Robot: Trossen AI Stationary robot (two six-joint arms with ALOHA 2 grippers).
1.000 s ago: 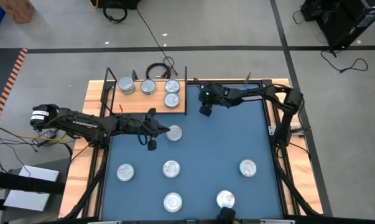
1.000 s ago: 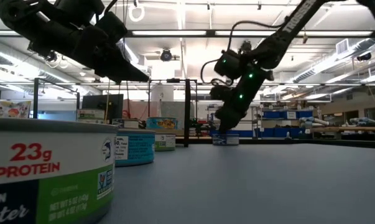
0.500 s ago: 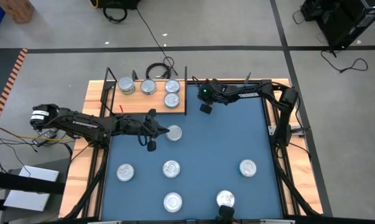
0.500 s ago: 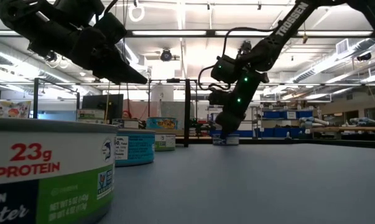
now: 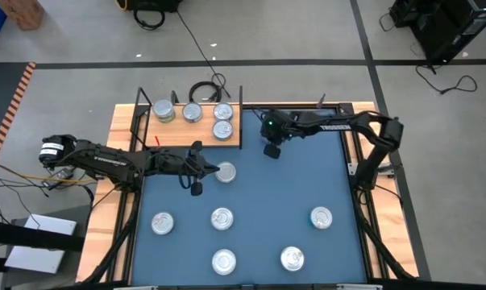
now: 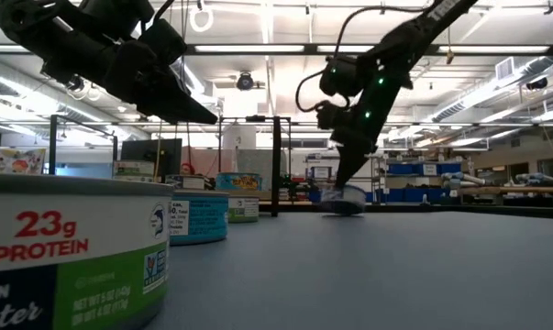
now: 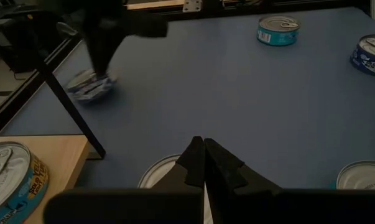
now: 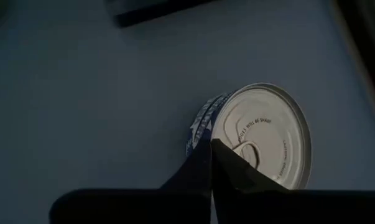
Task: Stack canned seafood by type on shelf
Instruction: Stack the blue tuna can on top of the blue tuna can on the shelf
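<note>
Jaws on your right arm stood shut on the rim of a tin (image 8: 262, 134) at the bench's (image 5: 307, 185) 12 o'clock, just off the shelf's (image 5: 178, 133) 3 o'clock side. That tin hung tilted from them: silver pull-tab lid, blue-patterned wall. You risked knocking it over or rolling it away, since shut tips can only push. Your left jaws, also shut, hung over another tin (image 5: 225, 171) at 10 o'clock.
</note>
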